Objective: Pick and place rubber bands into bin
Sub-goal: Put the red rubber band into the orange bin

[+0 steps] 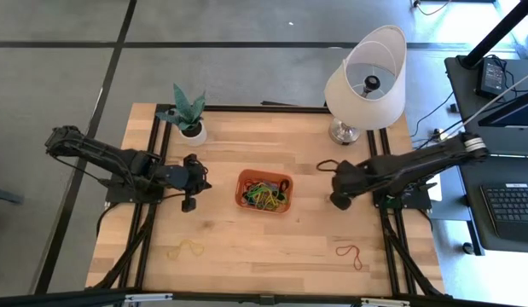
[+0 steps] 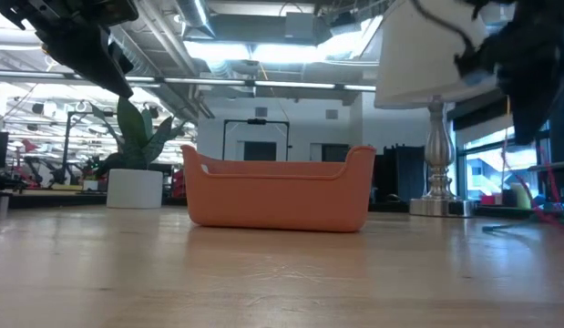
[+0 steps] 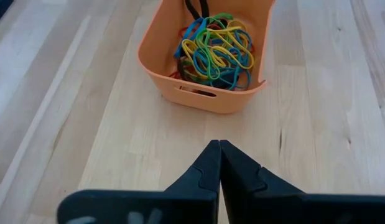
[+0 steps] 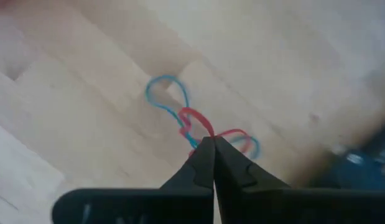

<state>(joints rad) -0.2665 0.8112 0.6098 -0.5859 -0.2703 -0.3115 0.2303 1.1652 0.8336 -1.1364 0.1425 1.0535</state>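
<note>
Right hand (image 4: 213, 142) pinches thin red and blue rubber bands (image 4: 192, 119).

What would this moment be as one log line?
right pincer: shut on red and blue rubber bands | left pincer: shut, empty | orange bin: part-filled

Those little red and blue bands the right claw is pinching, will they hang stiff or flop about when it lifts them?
Probably floppy: the red and blue rubber bands trail from the shut right gripper in loose, uneven loops. They look thin, so likely very light. Being tangled together, they would probably come up as one clump, and one might slip free on the way to the bin.
</note>
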